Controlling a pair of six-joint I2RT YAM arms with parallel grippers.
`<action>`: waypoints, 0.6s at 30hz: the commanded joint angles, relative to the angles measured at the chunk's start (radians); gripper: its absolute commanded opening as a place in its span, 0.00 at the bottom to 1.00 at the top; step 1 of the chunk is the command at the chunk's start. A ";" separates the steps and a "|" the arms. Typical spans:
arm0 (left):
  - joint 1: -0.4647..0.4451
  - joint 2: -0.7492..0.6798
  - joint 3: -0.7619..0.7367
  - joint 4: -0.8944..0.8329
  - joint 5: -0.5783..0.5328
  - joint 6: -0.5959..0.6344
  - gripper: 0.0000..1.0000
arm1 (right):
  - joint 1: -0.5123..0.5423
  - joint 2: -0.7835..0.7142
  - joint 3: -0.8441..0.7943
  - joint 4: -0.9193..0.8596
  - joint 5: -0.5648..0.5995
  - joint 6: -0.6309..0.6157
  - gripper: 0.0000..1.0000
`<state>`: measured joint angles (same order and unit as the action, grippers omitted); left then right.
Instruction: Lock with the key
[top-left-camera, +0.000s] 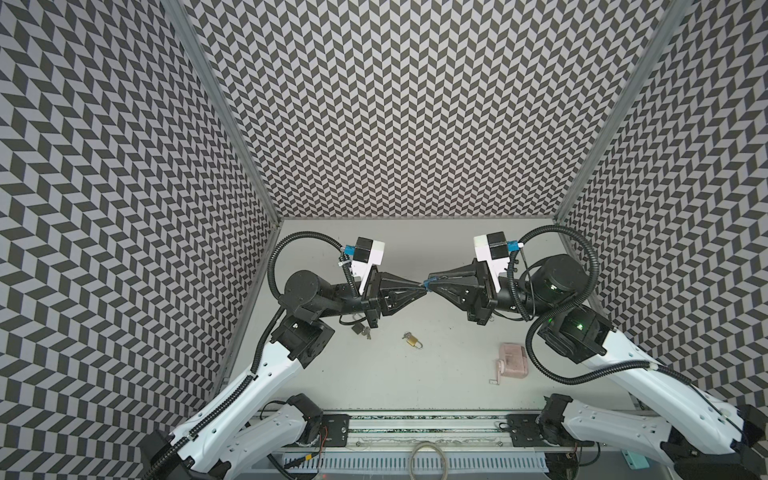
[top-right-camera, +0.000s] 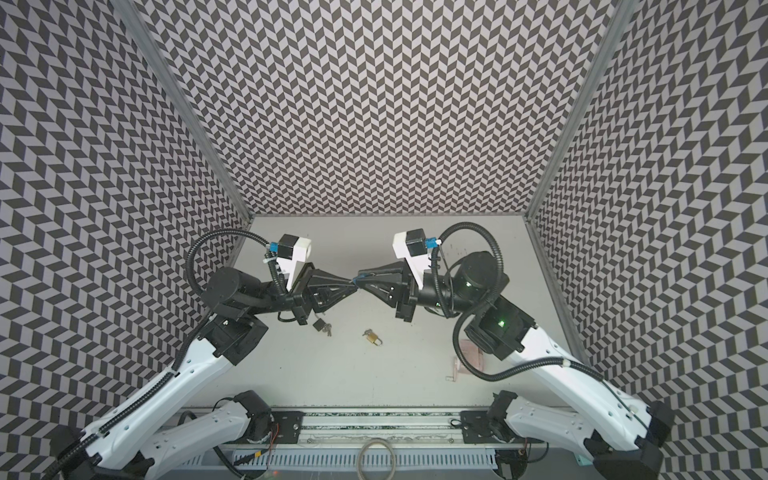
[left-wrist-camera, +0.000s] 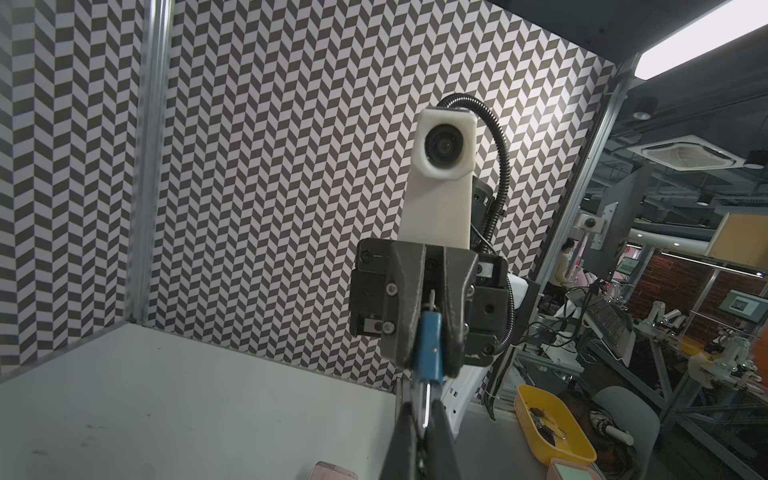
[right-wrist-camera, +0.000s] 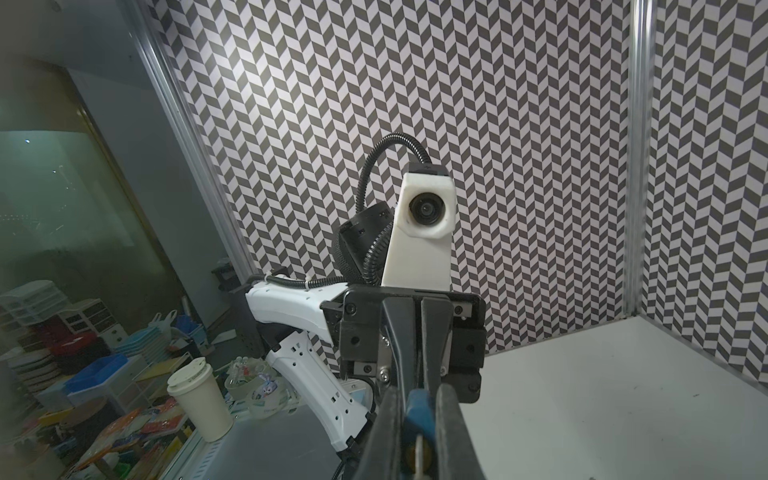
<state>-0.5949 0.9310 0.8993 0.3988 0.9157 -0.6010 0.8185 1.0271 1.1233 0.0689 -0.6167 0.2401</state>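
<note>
A blue padlock (top-left-camera: 427, 284) (top-right-camera: 356, 281) hangs in the air over the middle of the table, between two grippers that meet tip to tip. My right gripper (right-wrist-camera: 419, 390) is shut on its blue body (right-wrist-camera: 417, 411) (left-wrist-camera: 428, 353). A thin metal key (right-wrist-camera: 418, 456) (left-wrist-camera: 432, 299) sticks out of the brass keyhole end, between the right fingers. My left gripper (left-wrist-camera: 422, 403) is shut on the silver shackle (left-wrist-camera: 426, 404). In both top views the left gripper (top-left-camera: 422, 287) and the right gripper (top-left-camera: 431, 282) point at each other.
On the table below lie a brass padlock (top-left-camera: 412, 340) (top-right-camera: 374, 337), a dark padlock with keys (top-left-camera: 360, 329) (top-right-camera: 322, 326) under the left wrist, and a pink object (top-left-camera: 512, 360) near the right arm. Patterned walls enclose three sides. A yellow tray (left-wrist-camera: 552, 424) sits outside.
</note>
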 joint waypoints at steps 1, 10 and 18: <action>0.072 -0.045 0.017 0.017 0.009 -0.028 0.00 | -0.048 -0.025 -0.032 -0.121 -0.051 -0.010 0.00; 0.078 -0.037 0.029 0.027 0.044 -0.031 0.00 | -0.074 -0.049 -0.030 -0.100 -0.085 0.019 0.00; -0.175 0.084 0.097 -0.021 -0.056 0.080 0.00 | 0.080 0.130 0.013 -0.115 -0.084 -0.033 0.00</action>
<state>-0.6350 0.9569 0.9237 0.3378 0.9131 -0.5846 0.8135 1.0393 1.1198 0.0051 -0.6666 0.2428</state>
